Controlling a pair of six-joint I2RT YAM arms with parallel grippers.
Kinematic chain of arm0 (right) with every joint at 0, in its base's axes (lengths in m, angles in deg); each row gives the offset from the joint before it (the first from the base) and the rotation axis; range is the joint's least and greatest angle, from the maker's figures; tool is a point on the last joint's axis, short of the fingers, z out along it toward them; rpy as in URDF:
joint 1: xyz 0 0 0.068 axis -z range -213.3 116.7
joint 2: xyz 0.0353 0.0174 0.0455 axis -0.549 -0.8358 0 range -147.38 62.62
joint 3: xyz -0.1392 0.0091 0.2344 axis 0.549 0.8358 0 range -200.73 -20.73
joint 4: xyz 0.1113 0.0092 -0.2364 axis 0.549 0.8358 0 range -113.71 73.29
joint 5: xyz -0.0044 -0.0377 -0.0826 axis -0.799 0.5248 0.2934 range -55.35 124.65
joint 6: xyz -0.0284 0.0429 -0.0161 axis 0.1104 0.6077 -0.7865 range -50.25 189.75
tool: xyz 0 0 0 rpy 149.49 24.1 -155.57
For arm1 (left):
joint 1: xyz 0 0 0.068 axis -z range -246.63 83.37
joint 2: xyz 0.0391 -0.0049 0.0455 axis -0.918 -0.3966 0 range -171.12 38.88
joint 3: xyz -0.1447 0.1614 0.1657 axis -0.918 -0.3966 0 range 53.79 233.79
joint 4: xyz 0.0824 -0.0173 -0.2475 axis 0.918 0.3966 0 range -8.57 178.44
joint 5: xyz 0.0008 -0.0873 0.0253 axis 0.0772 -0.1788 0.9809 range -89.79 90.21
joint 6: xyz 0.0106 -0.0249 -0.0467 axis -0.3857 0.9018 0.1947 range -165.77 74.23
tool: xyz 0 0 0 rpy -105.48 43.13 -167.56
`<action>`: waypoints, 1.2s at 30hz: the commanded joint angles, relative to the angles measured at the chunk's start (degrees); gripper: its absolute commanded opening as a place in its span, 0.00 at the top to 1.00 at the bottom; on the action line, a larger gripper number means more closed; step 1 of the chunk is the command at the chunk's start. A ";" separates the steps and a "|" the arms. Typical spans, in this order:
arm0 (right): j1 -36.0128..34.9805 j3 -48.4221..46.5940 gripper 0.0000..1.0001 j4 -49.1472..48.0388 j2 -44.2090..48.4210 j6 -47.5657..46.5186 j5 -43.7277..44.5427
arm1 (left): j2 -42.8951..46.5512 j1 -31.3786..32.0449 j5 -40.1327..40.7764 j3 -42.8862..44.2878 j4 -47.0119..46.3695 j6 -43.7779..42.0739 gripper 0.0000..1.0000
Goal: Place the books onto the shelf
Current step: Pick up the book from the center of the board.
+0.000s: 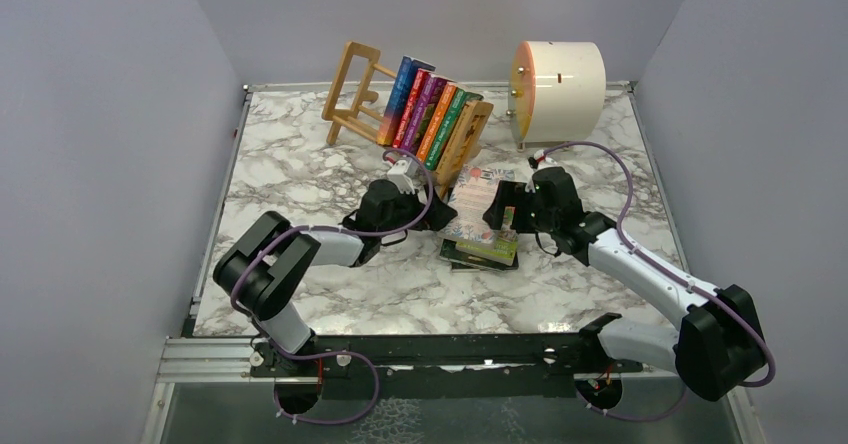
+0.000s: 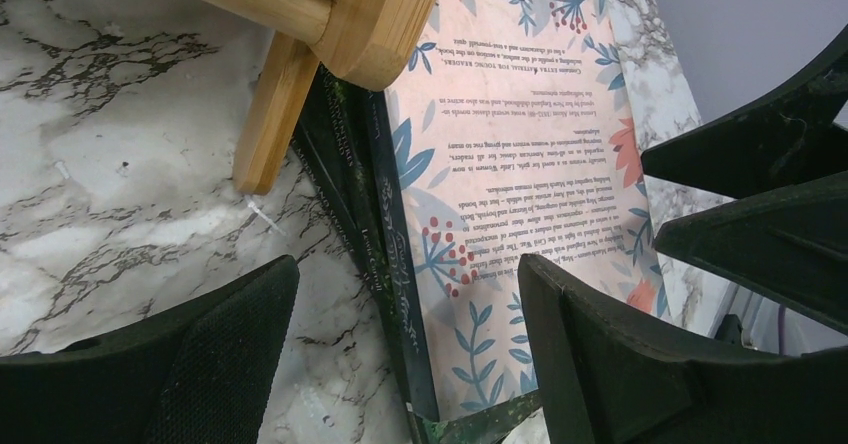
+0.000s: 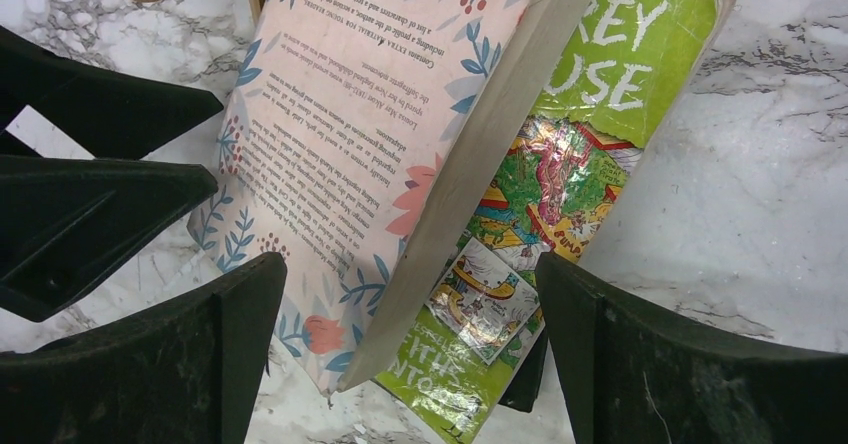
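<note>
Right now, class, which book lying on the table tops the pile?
The pale pink floral book, back cover up; the green book and dark book lie beneath it.

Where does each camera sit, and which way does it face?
Top external: above, behind the bases, facing down on table, shelf, left arm, right arm.
Left wrist: looks down between left fingers at pink floral book, shelf foot.
Right wrist: looks down between right fingers at that book over green book.
Shared: both wrist views show that book.
</note>
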 commanded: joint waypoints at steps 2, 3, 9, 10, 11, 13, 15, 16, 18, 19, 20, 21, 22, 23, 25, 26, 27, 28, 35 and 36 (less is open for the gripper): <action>-0.24 -1.14 0.07 -2.43 0.00 -0.33 -1.30 | -2.24 0.49 -3.11 1.99 -5.34 2.55 0.25; -0.24 -1.16 0.08 -2.52 -0.05 -0.32 -1.37 | -2.56 0.45 -3.46 2.13 -5.74 2.77 0.25; -0.25 -0.98 0.08 -3.13 -0.36 -0.39 -1.83 | -3.76 0.53 -5.50 2.80 -7.13 4.39 0.25; -0.25 -0.94 0.09 -3.30 -0.33 -0.40 -1.95 | -3.76 0.61 -5.72 2.81 -7.31 4.57 0.26; -0.25 -0.94 0.09 -3.43 -0.40 -0.47 -2.05 | -4.92 0.60 -6.08 2.88 -7.53 4.79 0.25; -0.24 -0.93 0.09 -3.63 -0.51 -0.51 -2.22 | -5.80 0.62 -6.64 3.05 -7.99 5.11 0.25; -0.21 -0.86 0.09 -3.79 -0.65 -0.52 -2.44 | -6.35 0.70 -7.28 3.15 -8.72 5.64 0.26; -0.20 -0.84 0.10 -3.87 -0.71 -0.52 -2.45 | -6.61 0.71 -7.59 3.22 -9.08 5.82 0.25; -0.22 -0.91 0.11 -4.01 -1.11 -0.57 -2.74 | -7.18 0.78 -8.49 3.40 -9.57 6.38 0.25; -0.23 -0.92 0.12 -3.91 -1.34 -0.64 -2.90 | -7.45 0.79 -8.88 3.46 -9.87 6.63 0.25; -0.25 -0.96 0.12 -3.89 -1.54 -0.60 -3.04 | -7.65 0.81 -9.18 3.45 -10.15 6.90 0.25; -0.21 -0.94 0.12 -3.96 -1.56 -0.56 -3.18 | -7.80 0.80 -9.35 3.43 -10.44 7.09 0.25; -0.24 -0.83 0.12 -4.16 -1.62 -0.57 -3.29 | -7.88 0.80 -9.53 3.39 -10.73 7.29 0.26; -0.24 -0.68 0.13 -4.34 -1.55 -0.57 -3.44 | -7.96 0.80 -9.77 3.42 -10.98 7.33 0.25; -0.24 -0.57 0.13 -4.57 -1.69 -0.57 -3.63 | -8.05 0.80 -9.98 3.42 -11.35 7.50 0.25; -0.25 -0.51 0.14 -4.74 -1.77 -0.57 -3.74 | -8.11 0.84 -10.28 3.50 -11.54 7.59 0.26; -0.21 -0.49 0.14 -4.84 -1.81 -0.49 -3.84 | -8.24 0.80 -10.55 3.65 -11.79 7.72 0.26; -0.24 -0.53 0.14 -4.99 -1.93 -0.49 -4.04 | -8.44 0.84 -10.75 3.73 -12.02 7.95 0.25; -0.24 -0.55 0.17 -5.85 -2.69 -0.40 -5.30 | -10.00 1.12 -12.48 4.01 -14.85 9.99 0.25; -0.20 -0.49 0.17 -5.97 -2.81 -0.40 -5.41 | -10.26 1.19 -12.68 4.10 -15.25 10.24 0.25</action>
